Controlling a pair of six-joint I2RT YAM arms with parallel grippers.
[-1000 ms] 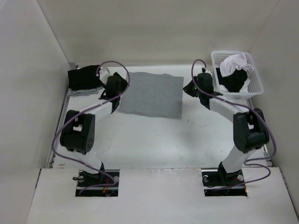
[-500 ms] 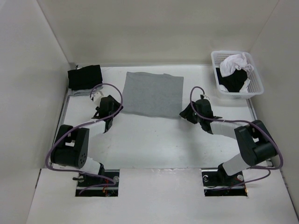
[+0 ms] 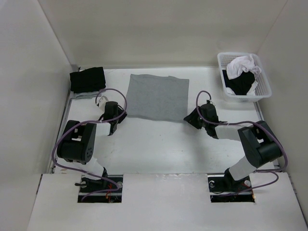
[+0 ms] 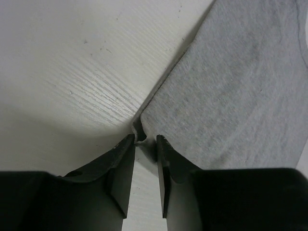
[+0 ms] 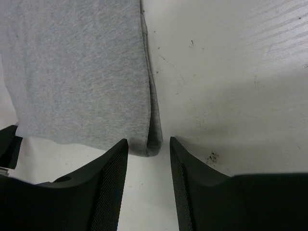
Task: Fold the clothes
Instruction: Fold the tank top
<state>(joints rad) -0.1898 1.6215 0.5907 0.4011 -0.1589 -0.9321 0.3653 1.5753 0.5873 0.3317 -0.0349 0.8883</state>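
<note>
Seen from above, both sets of fingertips show dark at the garment's near corners. The grey garment [image 3: 158, 97] lies flat on the white table [image 3: 154, 144], its far edge close to the back wall.

The left gripper [image 3: 119, 118] sits at the garment's near left corner. In its wrist view the gripper [image 4: 144, 139] has its fingers nearly together, with a thin strip of table showing between them. The slightly raised corner of the garment [image 4: 231, 86] sits right at their tips. I cannot tell whether it is pinched.

The right gripper [image 3: 188, 118] is at the near right corner. Its fingers [image 5: 113, 187] stand apart on either side of the doubled edge of the garment [image 5: 77, 72].

Both wrist views cut off most of the cloth. A dark shape at the left edge of the right view is hard to make out.

The table has a fine wood-like grain and a few dark specks. Plain pale walls enclose it. To the right of the garment, a white basket [image 3: 267, 91] holds white and black cloth, partly hidden. To the left lies a folded black garment [image 3: 86, 79].
</note>
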